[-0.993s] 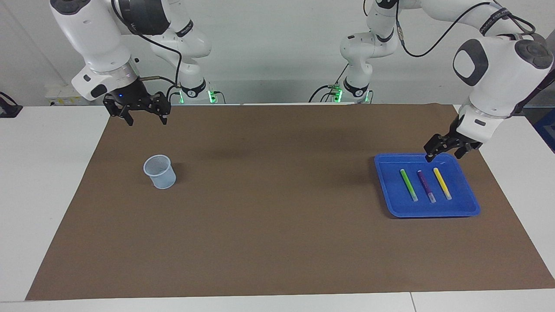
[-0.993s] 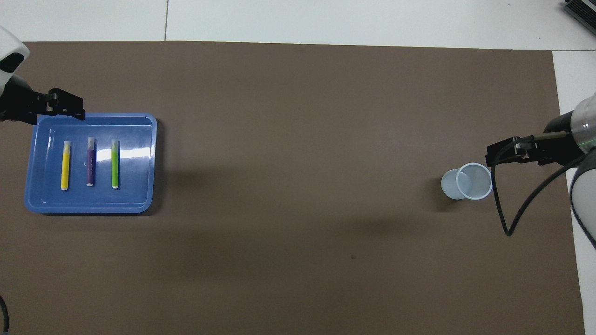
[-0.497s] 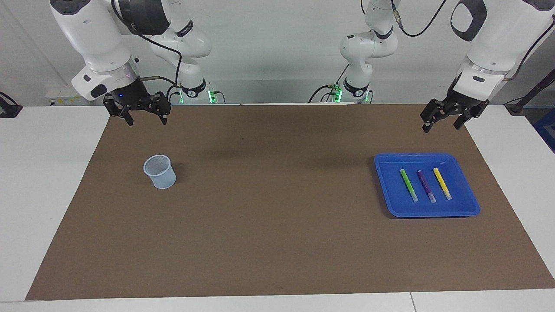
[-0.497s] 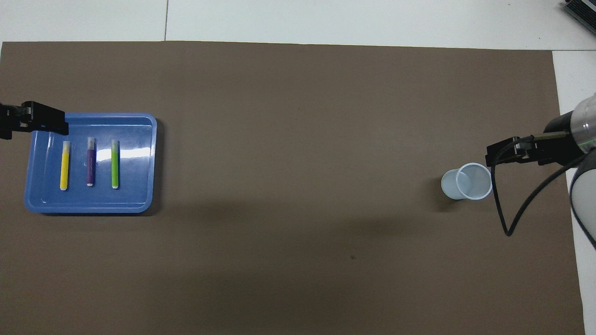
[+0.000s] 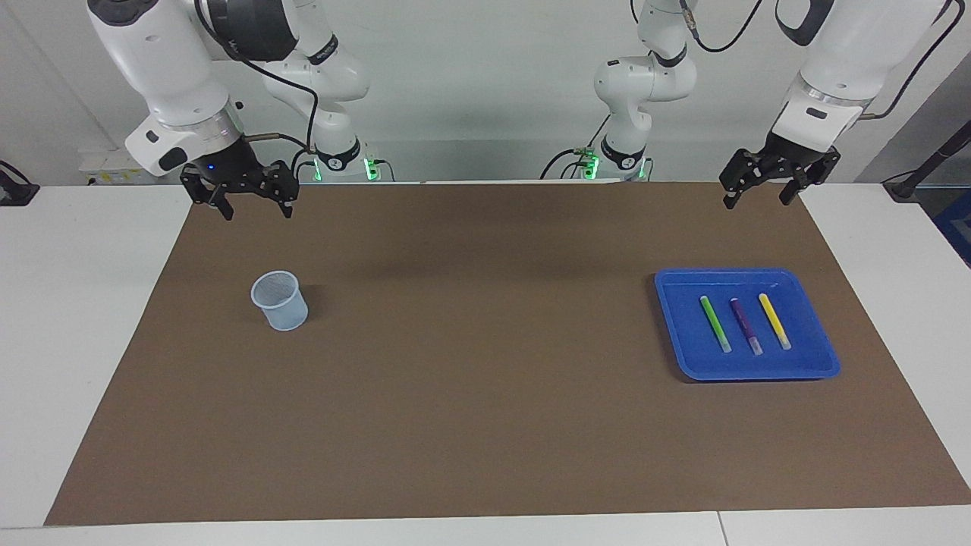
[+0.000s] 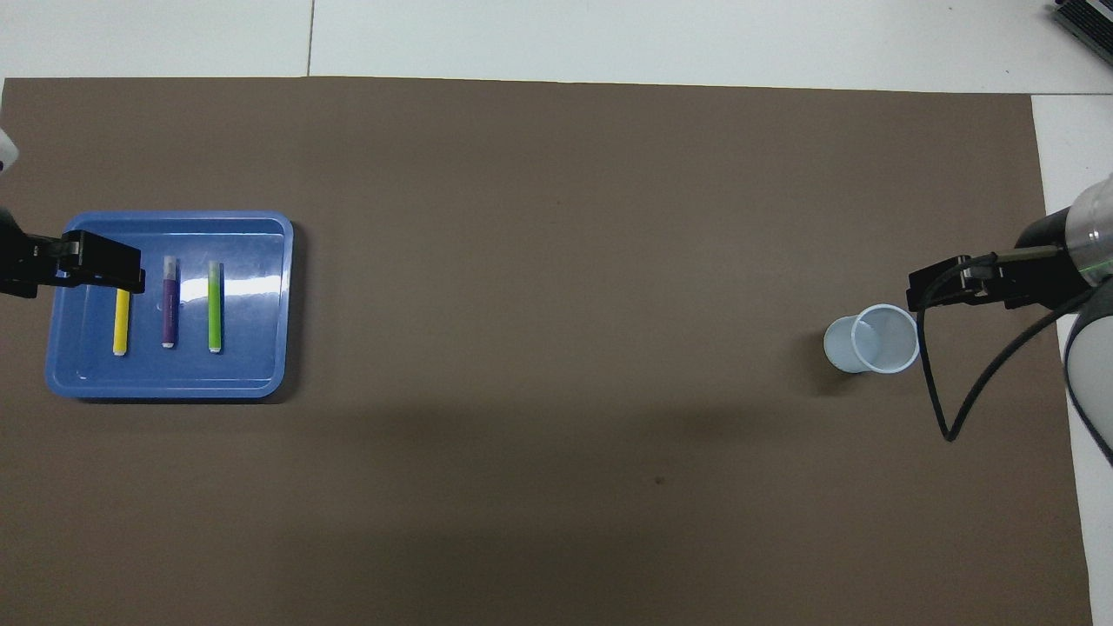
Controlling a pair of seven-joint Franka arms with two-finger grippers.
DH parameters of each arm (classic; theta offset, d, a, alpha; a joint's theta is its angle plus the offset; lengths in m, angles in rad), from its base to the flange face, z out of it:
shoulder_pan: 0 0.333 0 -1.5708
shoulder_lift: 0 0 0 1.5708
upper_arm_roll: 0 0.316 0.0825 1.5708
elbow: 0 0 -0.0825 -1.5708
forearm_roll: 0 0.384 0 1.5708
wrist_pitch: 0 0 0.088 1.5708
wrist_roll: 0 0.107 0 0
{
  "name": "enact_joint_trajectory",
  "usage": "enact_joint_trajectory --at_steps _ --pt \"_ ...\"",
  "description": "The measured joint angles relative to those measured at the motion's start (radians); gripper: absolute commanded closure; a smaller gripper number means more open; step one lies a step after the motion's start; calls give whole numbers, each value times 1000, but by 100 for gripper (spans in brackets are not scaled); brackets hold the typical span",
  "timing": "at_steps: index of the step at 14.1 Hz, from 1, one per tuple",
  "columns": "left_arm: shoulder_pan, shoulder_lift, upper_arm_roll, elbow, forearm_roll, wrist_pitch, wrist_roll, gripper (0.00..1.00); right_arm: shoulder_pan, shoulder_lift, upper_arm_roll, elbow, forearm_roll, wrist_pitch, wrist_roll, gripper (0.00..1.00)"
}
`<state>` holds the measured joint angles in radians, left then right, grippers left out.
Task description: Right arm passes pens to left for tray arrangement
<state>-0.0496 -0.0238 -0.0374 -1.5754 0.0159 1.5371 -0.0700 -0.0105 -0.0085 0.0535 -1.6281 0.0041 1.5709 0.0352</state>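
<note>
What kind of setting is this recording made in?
Probably a robotics lab: two white jointed arms fixed at a white table covered by a brown paper mat, plain grey wall, cables and green-lit bases.

You are looking at a robotics lab bench: two white jointed arms (image 5: 174, 83) (image 5: 827, 68) bolted at a white table (image 5: 76, 318), a brown paper mat (image 5: 485, 425) spread over it, cables (image 5: 303, 98) trailing, green status lights (image 5: 369, 168) glowing against a bare pale wall (image 5: 485, 91).

Green pen (image 5: 714, 323), purple pen (image 5: 746, 325), yellow pen (image 5: 774, 321), flat, side by side in blue tray (image 5: 821, 365)
</note>
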Motion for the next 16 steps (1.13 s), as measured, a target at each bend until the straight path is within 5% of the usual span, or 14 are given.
enact_joint_trajectory --at_steps 7,16 --pt "0 -71 23 -82 0 40 0 0 0 0 0 0 0 0 0 0" --pt "-1 -73 20 -96 0 62 0 0 0 0 0 0 0 0 0 0"
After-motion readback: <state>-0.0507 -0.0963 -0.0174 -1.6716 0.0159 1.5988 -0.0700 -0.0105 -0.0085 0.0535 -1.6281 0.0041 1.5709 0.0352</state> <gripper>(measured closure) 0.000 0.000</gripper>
